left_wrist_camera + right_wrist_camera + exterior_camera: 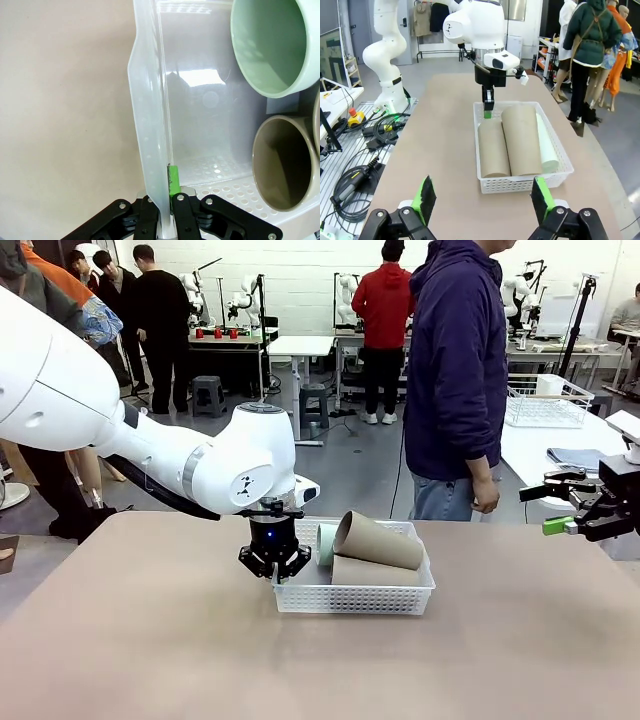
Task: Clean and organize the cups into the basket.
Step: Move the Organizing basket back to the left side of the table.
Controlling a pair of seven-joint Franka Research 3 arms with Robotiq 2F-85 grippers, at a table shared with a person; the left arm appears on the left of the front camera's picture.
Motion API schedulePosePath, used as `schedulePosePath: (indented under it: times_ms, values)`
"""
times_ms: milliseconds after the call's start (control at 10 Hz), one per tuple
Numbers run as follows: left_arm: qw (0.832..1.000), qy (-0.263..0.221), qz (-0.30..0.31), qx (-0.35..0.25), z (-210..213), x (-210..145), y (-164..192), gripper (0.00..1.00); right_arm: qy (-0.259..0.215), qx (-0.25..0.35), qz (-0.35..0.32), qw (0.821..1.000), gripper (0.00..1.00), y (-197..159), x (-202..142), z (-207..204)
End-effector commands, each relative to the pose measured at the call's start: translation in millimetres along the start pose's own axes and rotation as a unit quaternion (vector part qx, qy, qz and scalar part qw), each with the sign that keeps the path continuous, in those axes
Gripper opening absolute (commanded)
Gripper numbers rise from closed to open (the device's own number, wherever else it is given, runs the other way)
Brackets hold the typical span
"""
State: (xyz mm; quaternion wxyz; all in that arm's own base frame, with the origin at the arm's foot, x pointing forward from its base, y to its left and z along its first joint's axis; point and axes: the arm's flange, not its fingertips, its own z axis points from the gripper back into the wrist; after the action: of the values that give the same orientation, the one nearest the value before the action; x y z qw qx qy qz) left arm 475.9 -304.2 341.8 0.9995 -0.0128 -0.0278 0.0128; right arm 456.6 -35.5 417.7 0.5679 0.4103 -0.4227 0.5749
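Note:
The white basket (355,592) sits mid-table with two tan cups (378,540) lying in it, one stacked on the other, and a pale green cup (326,543) behind them. My left gripper (272,562) is shut on the basket's left end wall. In the left wrist view its fingers (172,186) pinch the basket wall (150,125), with the green cup (270,45) and a tan cup (285,165) mouth-on inside. My right gripper (550,508) hangs open at the far right, off the table. From its wrist, the right gripper (482,200) faces the basket (520,185) and the cups (520,137).
A person in a dark blue hoodie (455,370) stands at the far side, behind the basket. A wire-mesh basket (545,400) rests on a white table at the back right. Cables and tools (360,175) lie beside the brown table (150,640).

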Motion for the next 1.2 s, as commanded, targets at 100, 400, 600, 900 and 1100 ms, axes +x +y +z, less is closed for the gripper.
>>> schedulePosePath:
  times_ms: [100, 400, 600, 900, 1100]
  values:
    - [1.000, 0.000, -0.002, 0.001, 0.6, -1.3, -0.1, 0.00, 0.004, 0.008, 0.000, 1.000, 1.00, 3.7, -1.3, 3.2]
    - [1.000, 0.000, -0.002, 0.001, 0.6, -1.3, -0.1, 0.00, 0.004, 0.008, 0.000, 1.000, 1.00, 3.7, -1.3, 3.2]
    - [1.000, 0.000, -0.002, 0.001, 0.6, -1.3, -0.1, 0.00, 0.004, 0.008, 0.000, 1.000, 1.00, 3.7, -1.3, 3.2]
    - [1.000, 0.000, -0.002, 0.001, 0.6, -1.3, -0.1, 0.00, -0.096, -0.046, -0.251, 0.962, 1.00, -3.0, -13.6, 32.9]
    - [1.000, 0.000, -0.002, 0.001, 0.6, -1.3, -0.1, 0.00, -0.186, -0.053, -0.399, 0.896, 1.00, 16.5, -31.7, 71.2]
